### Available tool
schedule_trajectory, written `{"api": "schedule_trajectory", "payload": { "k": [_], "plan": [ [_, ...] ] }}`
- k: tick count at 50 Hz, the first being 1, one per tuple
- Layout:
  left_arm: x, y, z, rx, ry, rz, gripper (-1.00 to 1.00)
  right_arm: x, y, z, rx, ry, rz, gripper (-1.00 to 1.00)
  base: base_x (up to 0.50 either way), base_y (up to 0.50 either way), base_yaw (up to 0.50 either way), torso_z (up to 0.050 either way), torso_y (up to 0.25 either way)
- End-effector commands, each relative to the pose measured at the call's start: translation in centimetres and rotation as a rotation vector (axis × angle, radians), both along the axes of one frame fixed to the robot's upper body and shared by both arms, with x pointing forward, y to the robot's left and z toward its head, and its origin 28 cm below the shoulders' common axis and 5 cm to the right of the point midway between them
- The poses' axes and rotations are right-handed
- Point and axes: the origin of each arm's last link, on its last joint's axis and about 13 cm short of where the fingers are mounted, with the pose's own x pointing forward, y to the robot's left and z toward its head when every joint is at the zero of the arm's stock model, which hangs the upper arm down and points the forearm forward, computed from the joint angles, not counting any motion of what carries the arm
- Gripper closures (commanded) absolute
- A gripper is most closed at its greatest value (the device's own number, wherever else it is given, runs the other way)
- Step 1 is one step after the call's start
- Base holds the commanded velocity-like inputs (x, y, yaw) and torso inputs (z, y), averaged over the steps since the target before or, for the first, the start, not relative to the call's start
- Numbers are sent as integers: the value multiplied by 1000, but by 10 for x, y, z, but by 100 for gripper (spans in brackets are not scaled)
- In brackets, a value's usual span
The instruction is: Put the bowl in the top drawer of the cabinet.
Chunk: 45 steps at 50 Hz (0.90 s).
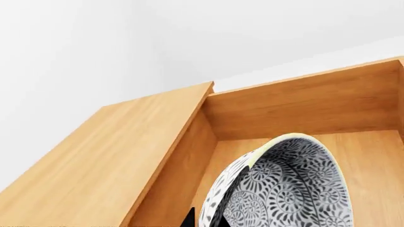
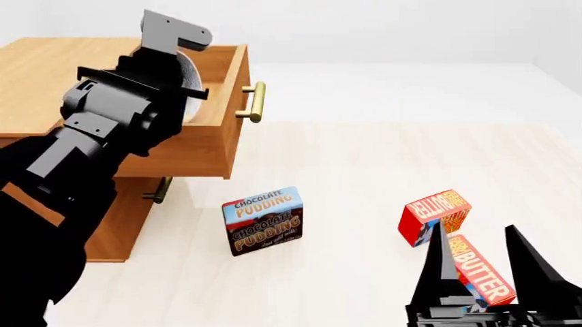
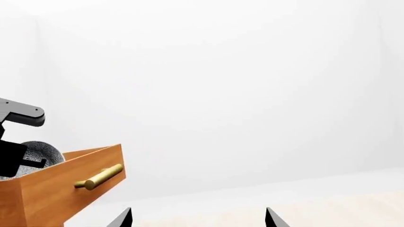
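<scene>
left hand [image 1: 205, 218]: cut off by edge | bowl [image 1: 284, 187]: lower part cropped

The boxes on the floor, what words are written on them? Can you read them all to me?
"CHOCOLATE PUDDING", printed twice, on the blue and brown pudding box.
A small cursive line at the bottom of that box is too small to read.
"BUTTER", on the red butter box lying farther back.
"BUTTER", on the second butter box nearer the robot.
The cabinet carries no writing.

Boxy grey-and-black left arm [image 2: 109, 129]; right gripper [image 2: 491, 272] has black pointed fingers
</scene>
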Motion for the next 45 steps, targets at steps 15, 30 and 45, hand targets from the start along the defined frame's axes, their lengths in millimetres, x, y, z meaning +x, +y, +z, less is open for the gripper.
{"api": "schedule_trajectory", "payload": {
  "k": [15, 30, 45],
  "plan": [
    [-1, 3, 1, 20, 13, 2, 100, 0, 1, -1, -1, 3, 4, -100, 0, 0, 0, 0, 0],
    [-4, 2, 12, 48, -7, 11, -100, 0, 1, -1, -1, 2, 5, -100, 0, 0, 0, 0, 1],
    [-18, -7, 46, 111, -137, -28, -100, 0, 1, -1, -2, 0, 9, -100, 0, 0, 0, 0, 0]
  ]
}}
